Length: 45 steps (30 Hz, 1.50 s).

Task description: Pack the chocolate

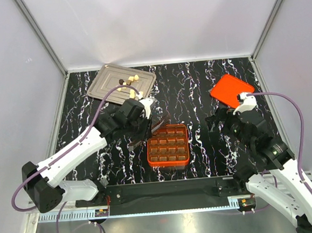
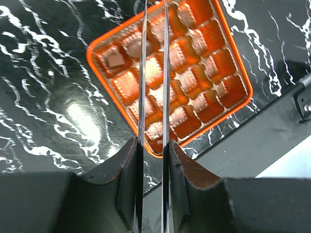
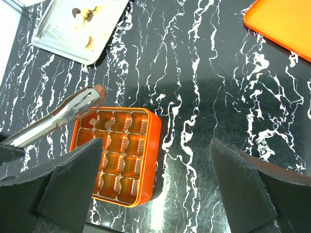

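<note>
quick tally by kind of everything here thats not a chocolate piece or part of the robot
orange box: 1
orange lid: 1
metal tray: 1
tongs: 1
total: 4

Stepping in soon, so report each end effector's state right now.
Left end effector: closed on the metal tongs.
Right end effector: open, holding nothing.
</note>
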Available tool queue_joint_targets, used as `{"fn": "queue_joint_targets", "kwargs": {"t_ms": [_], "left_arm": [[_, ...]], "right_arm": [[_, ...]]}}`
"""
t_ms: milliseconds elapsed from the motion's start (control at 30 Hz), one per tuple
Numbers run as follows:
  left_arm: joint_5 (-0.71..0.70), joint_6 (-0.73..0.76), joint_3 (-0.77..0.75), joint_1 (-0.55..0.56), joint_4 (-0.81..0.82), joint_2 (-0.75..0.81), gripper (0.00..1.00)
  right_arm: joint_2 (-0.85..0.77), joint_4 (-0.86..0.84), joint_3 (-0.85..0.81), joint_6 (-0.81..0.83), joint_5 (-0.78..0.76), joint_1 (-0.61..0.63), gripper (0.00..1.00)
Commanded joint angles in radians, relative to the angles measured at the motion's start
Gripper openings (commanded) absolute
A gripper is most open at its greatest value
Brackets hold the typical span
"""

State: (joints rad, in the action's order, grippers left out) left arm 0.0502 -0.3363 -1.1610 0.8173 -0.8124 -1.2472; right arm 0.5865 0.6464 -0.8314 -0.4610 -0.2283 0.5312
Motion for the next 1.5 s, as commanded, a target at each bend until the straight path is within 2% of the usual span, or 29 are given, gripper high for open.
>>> {"fn": "queue_joint_targets", "kwargs": {"t_ms": [0, 433, 700, 967, 1033, 1133, 1333, 1467], "left_arm": [[0.025, -0.027, 0.014, 0.029, 0.081, 0.025, 0.3], [0.002, -0.029, 0.067, 0.071, 0.09, -0.012, 0.3], [0.014, -0.018, 0.067, 0.079, 0.091, -0.04, 0.36], [-0.021, -0.021, 0.003, 0.079, 0.041, -0.055, 0.48], [-0.027, -0.02, -0.017, 0.079, 0.029, -0.049, 0.49], [-0.074, -0.02, -0.101, 0.079, -0.016, -0.054, 0.48], [-0.257, 0.014, -0.431, 0.069, -0.152, -0.118, 0.48], [-0.338, 0.036, -0.542, 0.011, -0.202, -0.21, 0.49]], "right_arm": [[-0.01, 0.004, -0.035, -0.007, -0.052, 0.003, 1.0], [-0.014, 0.009, -0.044, 0.007, -0.059, 0.004, 1.0], [-0.004, -0.01, -0.046, 0.002, -0.049, 0.004, 1.0], [-0.005, -0.008, -0.052, 0.004, -0.051, 0.004, 1.0], [-0.004, -0.005, -0.051, 0.004, -0.052, 0.004, 0.99], [-0.004, -0.01, -0.049, 0.004, -0.049, 0.004, 1.0], [-0.002, -0.016, -0.049, 0.002, -0.048, 0.006, 1.0], [-0.005, -0.016, -0.046, -0.002, -0.046, 0.004, 1.0]]}}
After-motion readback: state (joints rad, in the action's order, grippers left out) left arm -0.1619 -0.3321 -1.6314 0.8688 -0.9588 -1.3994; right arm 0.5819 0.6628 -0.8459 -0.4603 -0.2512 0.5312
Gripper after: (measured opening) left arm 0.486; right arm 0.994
